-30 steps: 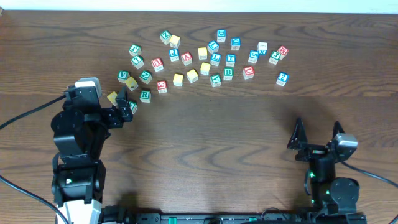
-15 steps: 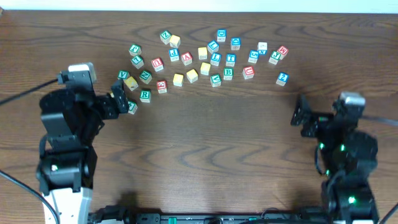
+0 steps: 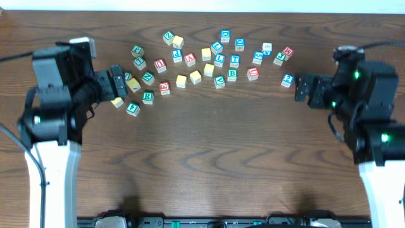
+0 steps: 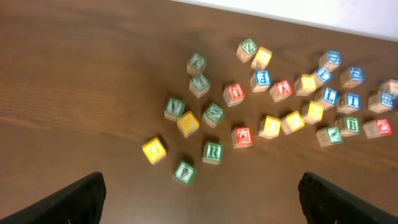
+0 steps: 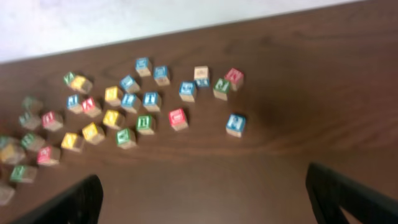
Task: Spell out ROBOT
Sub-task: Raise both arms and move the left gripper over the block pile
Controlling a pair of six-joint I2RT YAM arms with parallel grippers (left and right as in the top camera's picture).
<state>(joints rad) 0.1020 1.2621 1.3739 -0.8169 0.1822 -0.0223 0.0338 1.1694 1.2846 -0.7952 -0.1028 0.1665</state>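
Observation:
The alphabet cubes lie scattered across the far half of the table. The green-framed R (image 3: 147,97) (image 4: 212,151) sits at the cluster's near left. The green-framed B (image 3: 232,75) (image 4: 351,125) and the blue-framed T (image 3: 235,61) (image 4: 352,101) lie near the middle. Yellow-faced cubes (image 3: 181,81) (image 3: 195,76) (image 4: 270,126) sit between them. My left gripper (image 3: 118,80) (image 4: 200,200) hangs open and empty above the cluster's left end. At the right end, my right gripper (image 3: 304,89) (image 5: 205,200) is open and empty too, with B (image 5: 145,123) blurred in its view.
Red-lettered cubes (image 3: 164,88) (image 3: 253,73) and other green and blue cubes are mixed in. A lone blue cube (image 3: 288,80) lies just left of my right gripper. Two more yellow cubes (image 3: 117,101) (image 3: 133,85) sit by my left gripper. Bare wood (image 3: 215,152) fills the near half.
Both arms have risen and swung toward the far side of the table. No cube has moved.

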